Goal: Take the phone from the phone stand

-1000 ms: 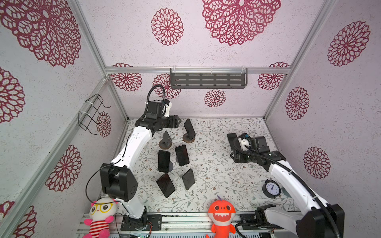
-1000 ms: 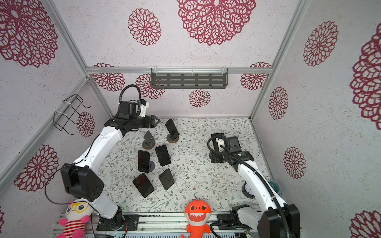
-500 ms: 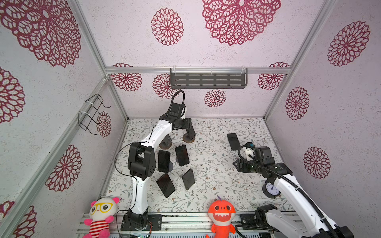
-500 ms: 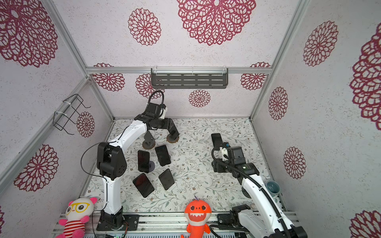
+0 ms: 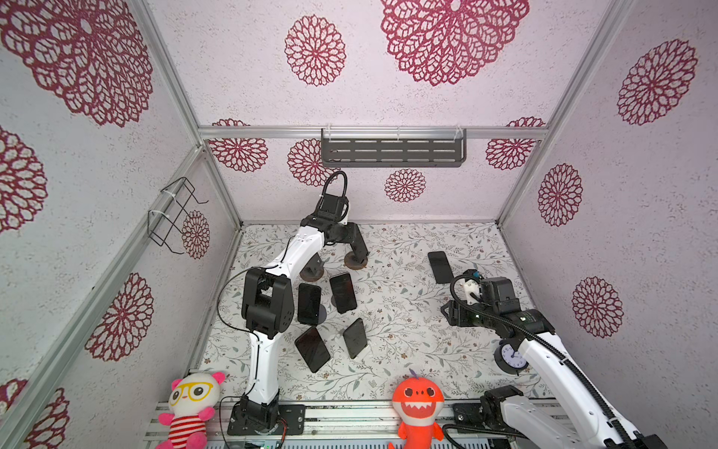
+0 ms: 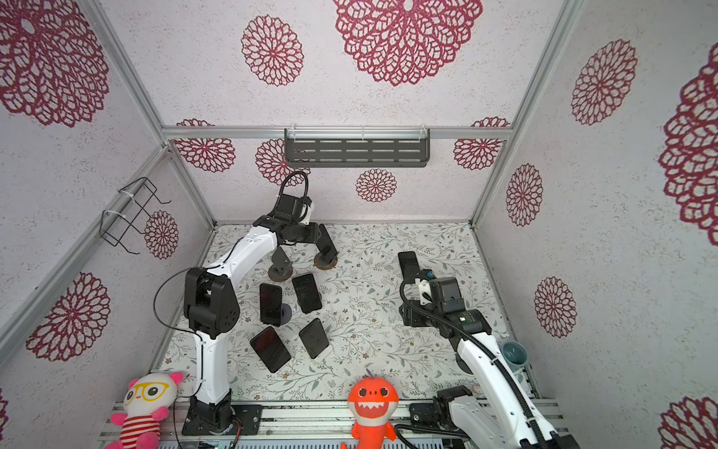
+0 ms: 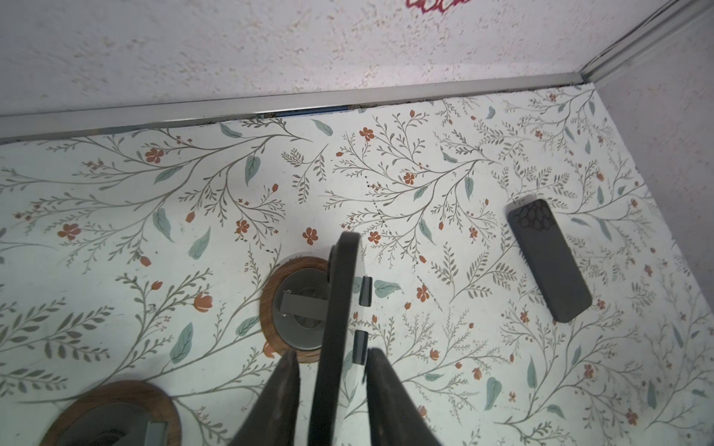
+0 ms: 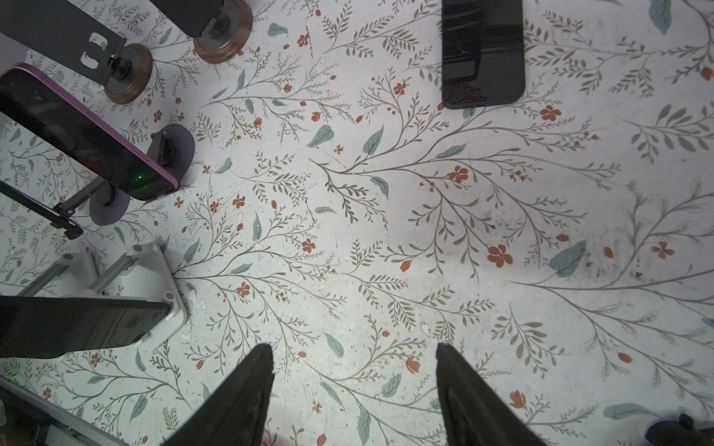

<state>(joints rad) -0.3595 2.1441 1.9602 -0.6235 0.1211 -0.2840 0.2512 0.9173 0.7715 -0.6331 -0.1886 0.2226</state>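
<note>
1. Floral paper is covering the worktop [image 5: 408,311], and pale walls [image 5: 388,58] with red rosettes are closing it in.
2. Your left arm [image 5: 303,252] is reaching to the far edge, left of the middle, where the phone [image 7: 340,278] is sitting upright in its phone stand [image 7: 297,320], a grey disc in a wooden ring.
3. Your left gripper [image 7: 331,352] is straddling that phone: in the left wrist view one finger [image 7: 390,397] is sitting on each side of its thin edge, and a sliver of paper is showing on both sides, so the jaws are narrowed around it but not pressing on it.
4. An empty stand [image 5: 312,272] with the same wooden base is standing just beside it, toward the left edge.
5. Your right gripper [image 8: 354,347] is hovering over bare paper toward the right edge, jaws spread wide and holding nothing.
6. A flat phone [image 5: 440,267] is lying on the paper between that gripper and the far edge.
7. Four propped phones [image 5: 343,292] are leaning on stands left of the middle.
8. A pink plush [image 5: 190,408] and an orange shark plush [image 5: 417,404] are sitting at the near edge, and a small clock [image 5: 511,355] is resting near the right edge, partly behind your right arm [image 5: 544,350].
</note>
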